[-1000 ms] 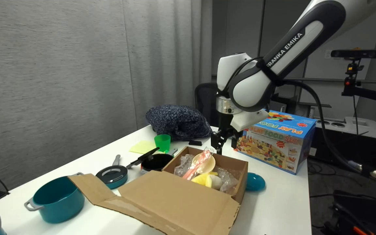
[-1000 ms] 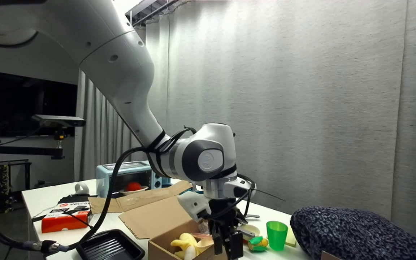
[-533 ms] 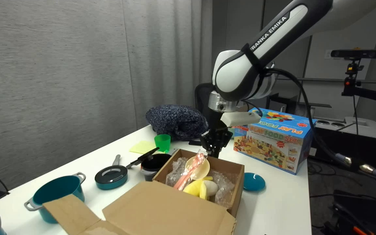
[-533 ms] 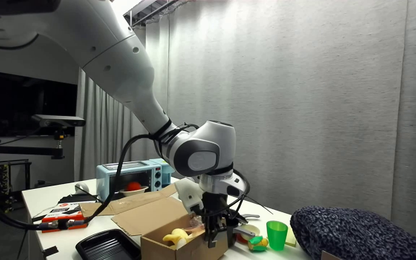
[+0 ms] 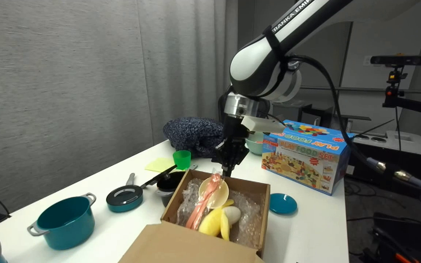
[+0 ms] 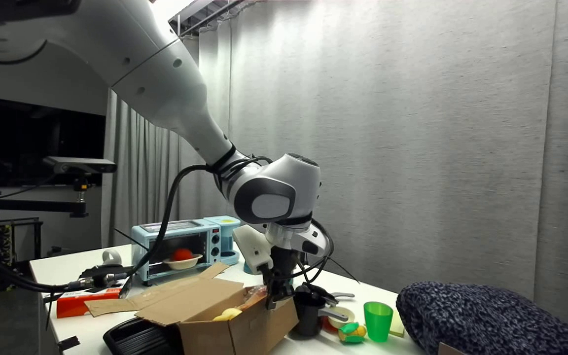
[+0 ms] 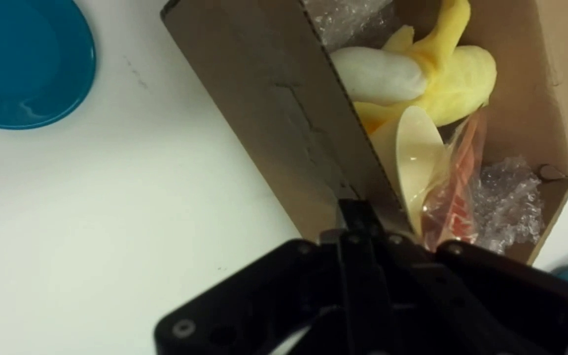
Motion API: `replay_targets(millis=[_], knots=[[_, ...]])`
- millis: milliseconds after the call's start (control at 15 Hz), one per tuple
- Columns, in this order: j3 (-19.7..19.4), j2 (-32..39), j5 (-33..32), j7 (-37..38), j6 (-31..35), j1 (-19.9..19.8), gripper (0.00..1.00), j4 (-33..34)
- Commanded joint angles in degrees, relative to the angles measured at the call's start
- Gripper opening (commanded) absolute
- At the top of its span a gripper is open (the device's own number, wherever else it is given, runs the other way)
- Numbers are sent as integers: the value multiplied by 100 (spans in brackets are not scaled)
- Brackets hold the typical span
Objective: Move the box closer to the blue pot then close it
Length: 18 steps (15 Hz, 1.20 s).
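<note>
The box (image 5: pixel 192 244) is a brown cardboard carton with its lid flap folded out; a yellow-and-white banana toy, a cream bowl and bubble wrap lie inside. To its left in an exterior view stands the blue pot (image 5: pixel 68 226), with bare table between them. My gripper (image 7: pixel 358 209) has its fingers together, its tips against the outer face of the box's wall (image 7: pixel 264 84). In an exterior view the gripper (image 6: pixel 270 301) sits at the side wall of the box (image 6: pixel 264 325), outside it. No item shows between the fingers.
A teal dish (image 5: pixel 283 203) lies beside the box. A small pan (image 5: pixel 125 197), a black pot (image 5: pixel 166 190) and a green cup (image 5: pixel 182 160) stand beyond it. The printed toy carton (image 5: pixel 298 160) is at the table's edge. A black tray (image 6: pixel 136 337) lies close by the box.
My jaws have come together from open. The gripper has moved to the left in both exterior views, and the box has shifted and turned with it. The blue pot has stayed put.
</note>
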Motion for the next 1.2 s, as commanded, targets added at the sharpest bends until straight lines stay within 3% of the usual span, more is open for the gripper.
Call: replay_targets(millis=[0,400,600,1133], knots=[[-107,7,-77,-106,-231,94,0,137],[-583,28,-1426,415,-70,128,0,149],[-788,96,-1796,569,266,99,0,37],[-684,777,-802,1240,218,28,0,142]])
